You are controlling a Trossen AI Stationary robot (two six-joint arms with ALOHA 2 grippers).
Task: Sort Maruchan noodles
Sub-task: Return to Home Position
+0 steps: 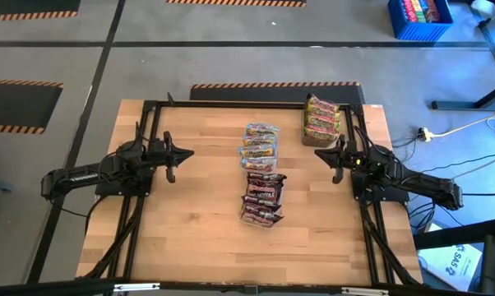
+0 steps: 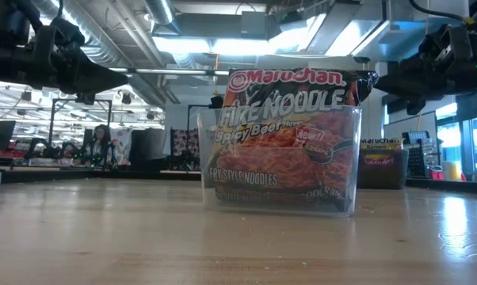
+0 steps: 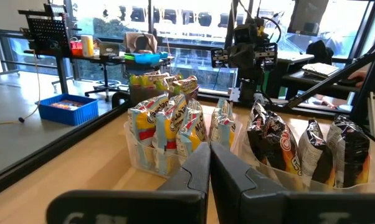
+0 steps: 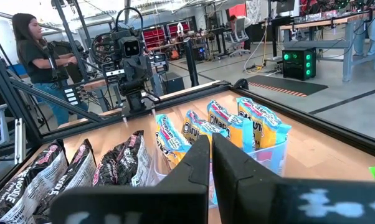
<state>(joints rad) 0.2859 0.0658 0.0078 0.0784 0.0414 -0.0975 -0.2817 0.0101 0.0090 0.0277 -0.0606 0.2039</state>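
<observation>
Wooden worktop first: left arm and right arm sit at its sides, both sets of jaws pressed together on nothing. Mid-worktop, maroon Maruchan packs stand in a clear tub, blue-orange packs next to them, yellow-green packs near the right arm. I'd guess they're light, crinkly, slippery and brittle inside, so pinch a top edge. The front pack reads "Maruchan Fire Noodle, Spicy Beef".

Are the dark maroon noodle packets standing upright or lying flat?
Upright: in the left wrist view the dark maroon packets stand on edge, side by side, inside a clear tub.
</observation>
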